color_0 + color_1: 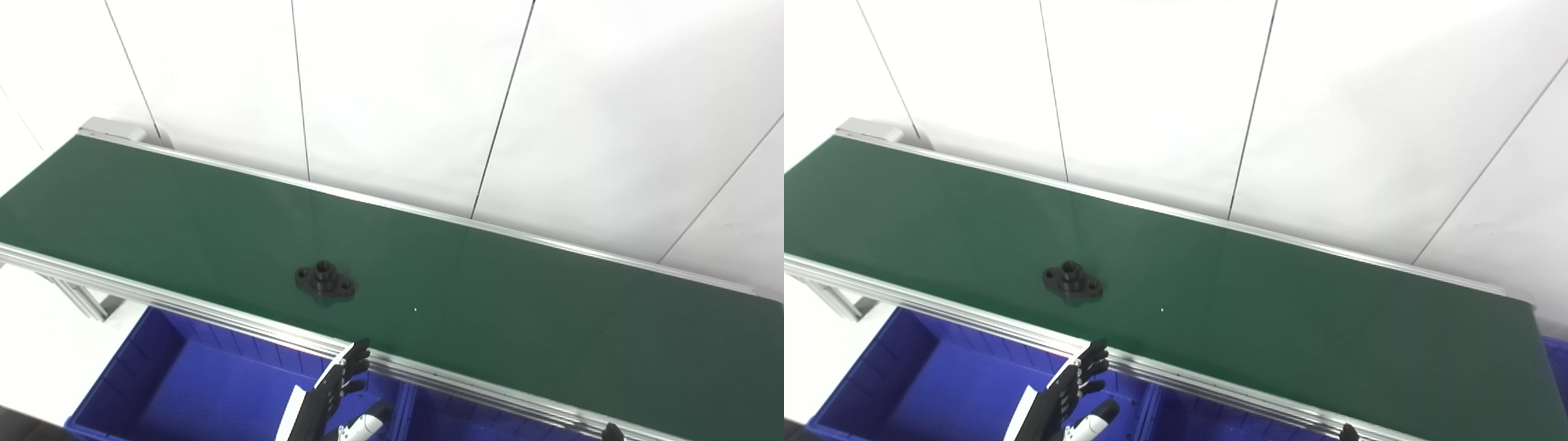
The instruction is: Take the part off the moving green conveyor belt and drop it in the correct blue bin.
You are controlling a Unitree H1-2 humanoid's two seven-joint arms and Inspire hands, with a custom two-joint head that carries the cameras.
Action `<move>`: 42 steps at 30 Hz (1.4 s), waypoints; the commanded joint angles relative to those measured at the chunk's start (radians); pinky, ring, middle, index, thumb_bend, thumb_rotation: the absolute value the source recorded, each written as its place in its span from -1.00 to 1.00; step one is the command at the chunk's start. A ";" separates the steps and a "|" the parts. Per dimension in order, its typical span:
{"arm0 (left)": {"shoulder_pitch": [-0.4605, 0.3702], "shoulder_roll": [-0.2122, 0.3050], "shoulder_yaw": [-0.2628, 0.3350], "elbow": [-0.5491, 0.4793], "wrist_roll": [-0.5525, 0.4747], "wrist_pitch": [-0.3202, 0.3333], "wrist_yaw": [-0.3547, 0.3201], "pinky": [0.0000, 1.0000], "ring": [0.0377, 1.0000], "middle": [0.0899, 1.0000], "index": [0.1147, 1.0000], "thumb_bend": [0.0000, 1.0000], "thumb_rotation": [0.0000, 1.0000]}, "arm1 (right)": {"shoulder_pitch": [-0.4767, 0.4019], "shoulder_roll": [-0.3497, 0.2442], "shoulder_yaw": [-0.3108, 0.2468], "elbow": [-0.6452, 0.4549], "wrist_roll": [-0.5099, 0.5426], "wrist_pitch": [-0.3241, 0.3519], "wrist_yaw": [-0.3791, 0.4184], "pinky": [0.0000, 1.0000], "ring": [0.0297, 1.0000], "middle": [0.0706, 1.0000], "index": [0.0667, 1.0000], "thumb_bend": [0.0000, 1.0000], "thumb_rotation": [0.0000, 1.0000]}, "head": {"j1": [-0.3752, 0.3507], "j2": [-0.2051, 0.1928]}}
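Observation:
A black flanged part (pixel 325 281) with a raised hub and two bolt holes lies flat on the green conveyor belt (pixel 520 294), near its front edge; it also shows in the right eye view (pixel 1072 282). My left hand (pixel 335 392) is open and empty, fingers spread and pointing up, below the belt's front rail and over the blue bin (pixel 184 392). It is a little right of and below the part, apart from it. Only a fingertip of my right hand (pixel 611 431) shows at the bottom edge.
The aluminium front rail (pixel 245 327) runs between the belt and the bins. A second blue bin (pixel 465 422) sits to the right of the first. White wall panels stand behind the belt. The belt frame's leg (pixel 76 297) is at the left.

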 commanded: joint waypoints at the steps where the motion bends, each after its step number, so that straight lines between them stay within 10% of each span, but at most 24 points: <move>1: -0.007 -0.040 -0.030 -0.004 0.001 -0.040 0.008 0.60 0.73 0.76 0.73 0.08 0.26 | 0.003 0.006 -0.001 -0.023 0.002 -0.035 0.007 1.00 0.99 1.00 1.00 0.39 0.92 | -0.001 0.001; 10: 0.003 -0.025 -0.030 -0.042 0.023 -0.028 0.004 0.57 0.69 0.75 0.70 0.12 0.29 | 0.014 0.019 -0.023 -0.068 -0.174 -0.141 -0.059 0.66 0.74 0.80 0.97 0.34 0.77 | -0.004 0.048; 15: 0.001 -0.006 -0.016 -0.055 0.019 -0.021 -0.002 0.55 0.67 0.72 0.70 0.09 0.31 | -0.013 0.007 -0.054 -0.189 -0.425 -0.133 -0.115 0.34 0.52 0.62 0.82 0.43 0.12 | -0.032 0.061; 26: -0.035 0.038 0.008 -0.041 -0.029 -0.027 -0.033 0.61 0.69 0.75 0.79 -0.04 0.38 | -0.340 0.044 0.000 -0.309 -0.819 0.097 -0.057 0.06 0.31 0.47 0.71 0.81 -0.11 | -0.121 0.081; 42: -0.032 0.035 0.009 -0.042 -0.021 -0.042 -0.038 0.67 0.69 0.76 0.82 -0.13 0.45 | -0.659 0.028 0.159 -0.087 -1.127 0.312 0.033 0.25 0.44 0.51 0.61 0.84 -0.03 | -0.153 0.092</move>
